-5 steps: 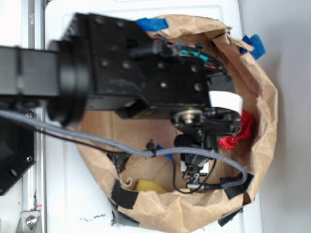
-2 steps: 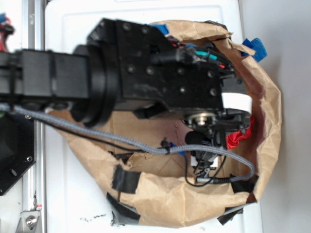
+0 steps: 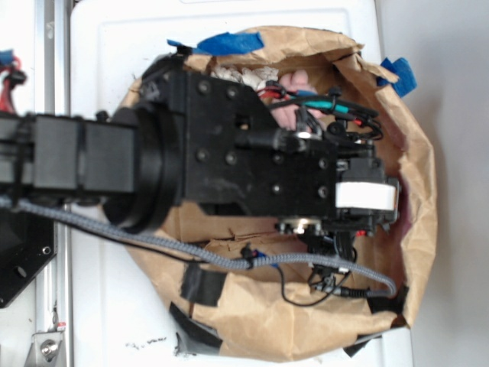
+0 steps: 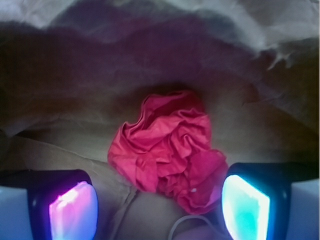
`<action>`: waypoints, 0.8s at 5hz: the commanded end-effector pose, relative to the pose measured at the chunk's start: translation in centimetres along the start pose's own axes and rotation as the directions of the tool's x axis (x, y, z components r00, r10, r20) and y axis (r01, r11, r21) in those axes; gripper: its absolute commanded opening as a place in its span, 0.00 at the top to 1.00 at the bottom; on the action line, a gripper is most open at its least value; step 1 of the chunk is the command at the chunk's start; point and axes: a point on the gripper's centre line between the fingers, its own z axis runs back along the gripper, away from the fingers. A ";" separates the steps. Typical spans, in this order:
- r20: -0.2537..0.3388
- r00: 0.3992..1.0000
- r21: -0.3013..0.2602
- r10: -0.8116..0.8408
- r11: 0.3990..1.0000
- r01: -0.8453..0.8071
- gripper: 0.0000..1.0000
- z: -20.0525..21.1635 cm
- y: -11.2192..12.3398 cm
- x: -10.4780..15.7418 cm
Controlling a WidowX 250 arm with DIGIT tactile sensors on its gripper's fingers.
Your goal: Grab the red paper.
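Low in the wrist view, the gripper [image 4: 160, 200] is seen with its jaws spread wide and holding nothing; the lit fingertips [image 4: 245, 205] flank the lower edge of the red paper [image 4: 167, 147], which lies at frame centre against the wall of the brown paper bag [image 4: 75, 75]. A descent is called for, kept centred so the wad is straddled. From the exterior view the paper is hidden under the arm, so depth probably cannot be judged there.

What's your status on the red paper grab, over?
Pincer open, fingers straddling. Red paper between them, not yet gripped. Brown paper bag wall close behind; nothing blocking.
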 end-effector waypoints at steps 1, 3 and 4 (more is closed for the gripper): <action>0.070 0.991 0.016 -0.111 0.994 0.110 0.00 1.6 -0.4 1.2; 0.037 0.995 0.060 -0.089 0.994 0.086 0.00 -0.1 -0.1 1.9; 0.004 0.998 0.082 -0.063 0.995 0.062 0.00 -1.3 0.3 2.3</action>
